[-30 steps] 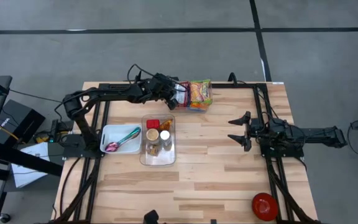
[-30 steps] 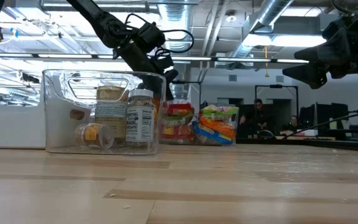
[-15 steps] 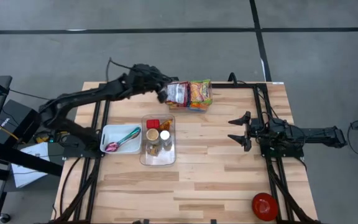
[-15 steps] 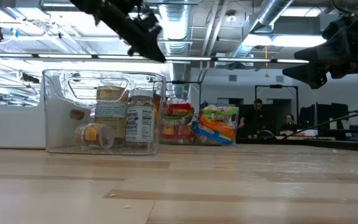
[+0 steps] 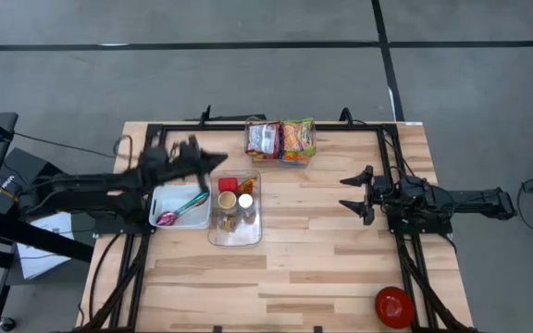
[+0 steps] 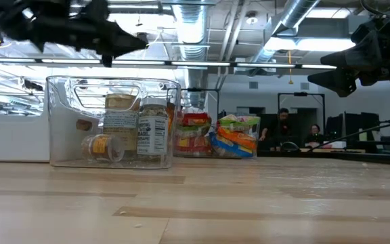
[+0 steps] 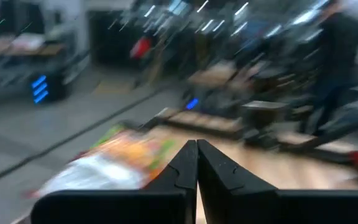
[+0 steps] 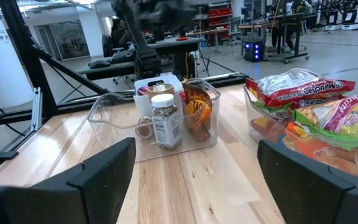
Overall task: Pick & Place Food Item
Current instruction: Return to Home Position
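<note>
Several colourful food packets lie in a heap at the table's far edge. They also show in the low view, the right wrist view and, blurred, the left wrist view. My left gripper is shut and empty, in the air over the far end of the white tray, well to the left of the packets. Its fingers meet in its wrist view. My right gripper is open and empty at the table's right side.
A clear bin with jars and a snack bag stands mid-table, between the tray and my right gripper. The white tray holds a coloured spoon. A red bowl sits at the near right corner. People show in the room beyond.
My left gripper has drawn away from the food packets, first rising, then swinging toward the table's left and near side until it is over the white tray. The packets stay where they were at the far edge.
</note>
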Controlling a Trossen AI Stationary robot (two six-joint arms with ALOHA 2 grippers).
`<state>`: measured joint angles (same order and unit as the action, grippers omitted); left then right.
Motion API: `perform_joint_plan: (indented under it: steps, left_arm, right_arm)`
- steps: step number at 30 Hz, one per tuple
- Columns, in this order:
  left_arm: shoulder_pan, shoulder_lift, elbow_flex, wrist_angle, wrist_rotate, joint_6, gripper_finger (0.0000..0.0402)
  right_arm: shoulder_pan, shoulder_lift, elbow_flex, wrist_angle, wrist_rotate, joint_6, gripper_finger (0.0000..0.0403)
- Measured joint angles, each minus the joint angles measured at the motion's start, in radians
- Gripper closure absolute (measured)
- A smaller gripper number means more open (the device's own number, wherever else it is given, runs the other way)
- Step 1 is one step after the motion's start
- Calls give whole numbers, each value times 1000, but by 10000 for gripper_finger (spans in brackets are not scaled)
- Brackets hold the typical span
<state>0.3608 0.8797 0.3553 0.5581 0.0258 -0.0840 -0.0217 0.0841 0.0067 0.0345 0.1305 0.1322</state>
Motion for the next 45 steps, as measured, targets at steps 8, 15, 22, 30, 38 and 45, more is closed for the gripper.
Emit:
perform_joint_plan:
  steps: [8, 15, 22, 30, 38, 45]
  left_arm:
    - [-255, 8, -211, 294, -173, 51, 401]
    - [-334, -65, -273, 289, -221, 129, 401]
    - [-296, -219, -349, 218, -163, 61, 401]
    - [-296, -350, -349, 46, -123, 79, 401]
    - [-296, -392, -349, 7, -23, 134, 401]
    - [-296, -494, -349, -104, -19, 160, 401]
  right_arm:
    - [0, 0, 0, 0, 0, 0, 72]
    - [0, 0, 0, 0, 0, 0, 72]
    - [0, 0, 0, 0, 0, 0, 72]
    - [0, 0, 0, 0, 0, 0, 72]
    - [0, 0, 0, 0, 1, 0, 72]
    - [0, 0, 0, 0, 0, 0, 72]
